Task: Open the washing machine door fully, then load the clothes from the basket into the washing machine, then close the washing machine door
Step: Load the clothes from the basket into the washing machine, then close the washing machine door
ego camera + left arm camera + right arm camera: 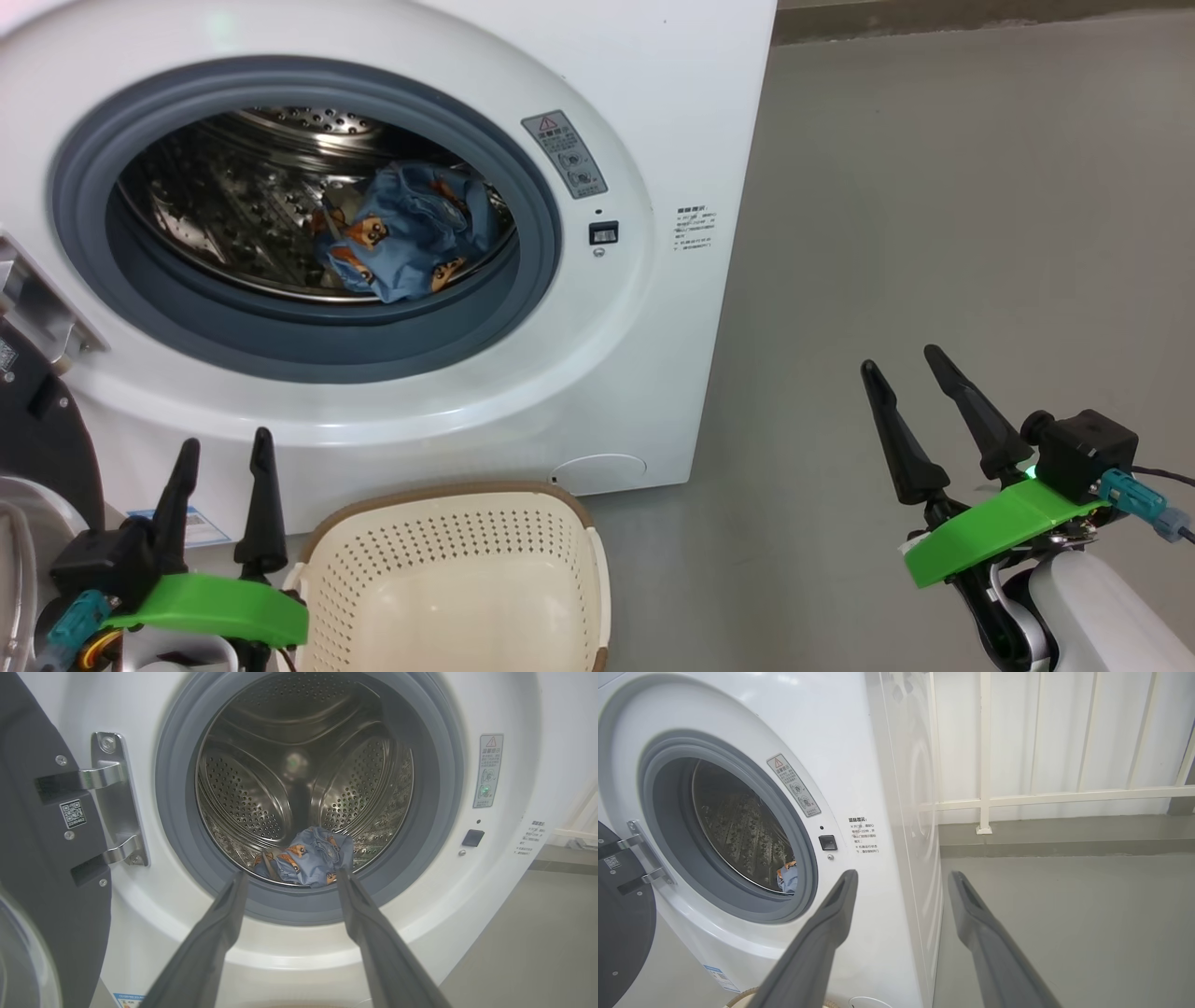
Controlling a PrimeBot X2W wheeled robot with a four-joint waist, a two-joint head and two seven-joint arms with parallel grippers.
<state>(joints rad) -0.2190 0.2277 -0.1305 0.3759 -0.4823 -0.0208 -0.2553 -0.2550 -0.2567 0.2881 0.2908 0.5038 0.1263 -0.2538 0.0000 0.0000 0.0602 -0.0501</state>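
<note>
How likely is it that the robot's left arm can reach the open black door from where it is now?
Probably yes. The washing machine door hangs open just beside the left gripper, which is open and empty, with nothing between the two; the basket sits on its other side.

The clothes (401, 238) are found in the washing machine (653, 93), ahead of the left gripper (227, 439); the basket (448, 551) is set just right of that gripper.
</note>
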